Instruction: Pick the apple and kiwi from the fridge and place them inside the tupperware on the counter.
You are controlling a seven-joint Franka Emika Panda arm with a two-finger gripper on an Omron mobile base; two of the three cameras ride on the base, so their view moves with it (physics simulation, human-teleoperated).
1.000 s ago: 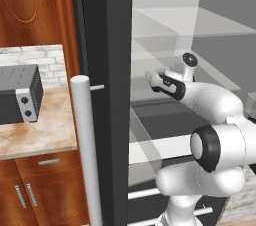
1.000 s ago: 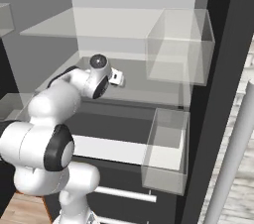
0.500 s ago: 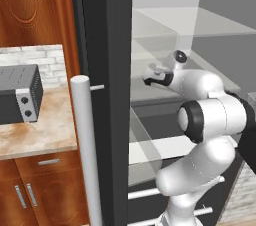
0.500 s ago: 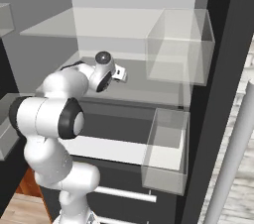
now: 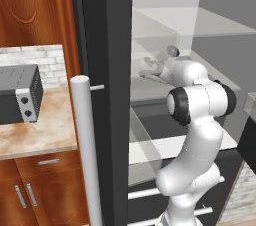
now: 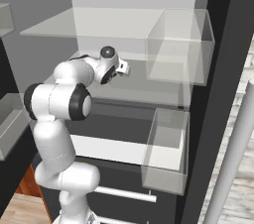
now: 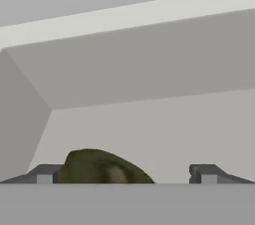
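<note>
My arm reaches into the open fridge [image 5: 107,45] at its middle glass shelf. The gripper [image 7: 124,174] is open, with the dark olive-brown kiwi [image 7: 102,169] low between its fingertips [image 7: 45,173], closer to the left one and not gripped. In the base views the gripper [image 5: 150,68] [image 6: 125,68] hovers just over that shelf, deep inside. The apple and the tupperware are out of view. The marbled counter [image 5: 40,130] lies left of the fridge.
A grey toaster oven [image 5: 20,95] stands on the counter. The fridge's white handle [image 5: 85,150] rises close in front. Clear door bins [image 6: 178,49] [image 6: 166,151] hang to the right of the arm. Pale shelf walls surround the hand.
The arm has stretched further into the fridge and the hand has moved deeper along the shelf. The jaws have stayed wide.
</note>
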